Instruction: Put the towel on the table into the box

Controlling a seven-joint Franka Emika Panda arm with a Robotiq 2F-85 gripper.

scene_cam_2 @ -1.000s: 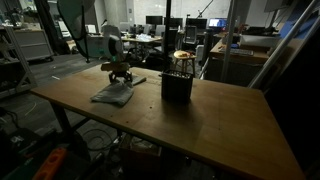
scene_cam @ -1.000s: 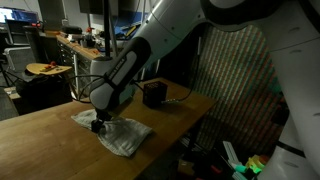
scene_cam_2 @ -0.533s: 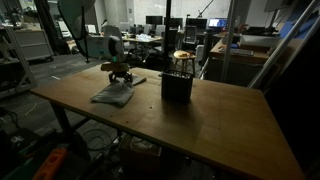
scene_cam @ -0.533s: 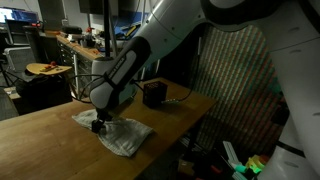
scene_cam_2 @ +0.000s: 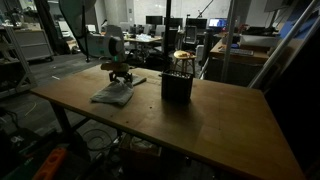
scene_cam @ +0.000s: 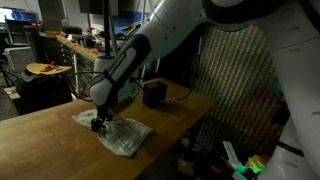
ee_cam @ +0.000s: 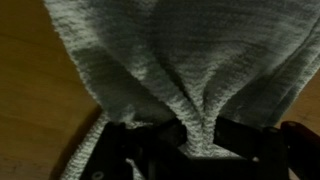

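Note:
The light grey-white towel (scene_cam: 120,132) lies rumpled on the wooden table (scene_cam: 45,140), near one end of it in both exterior views, towel (scene_cam_2: 113,94). My gripper (scene_cam: 97,125) is down on the towel's edge and shut on a pinched fold of it. In the wrist view the towel (ee_cam: 170,60) fans out from the pinch, and the fold is squeezed between the dark fingers of the gripper (ee_cam: 190,135). The small black box (scene_cam_2: 177,85) stands on the table (scene_cam_2: 200,120) beside the towel, apart from it, also seen as the box (scene_cam: 153,94).
A cluttered workbench with a round orange-brown object (scene_cam: 42,69) stands behind the table. A cable (scene_cam: 180,95) runs from the box area. A round object (scene_cam_2: 182,56) sits behind the box. Desks and monitors fill the background.
The gripper stays pinched on the towel; it has crept very slightly and the towel's fold has barely shifted.

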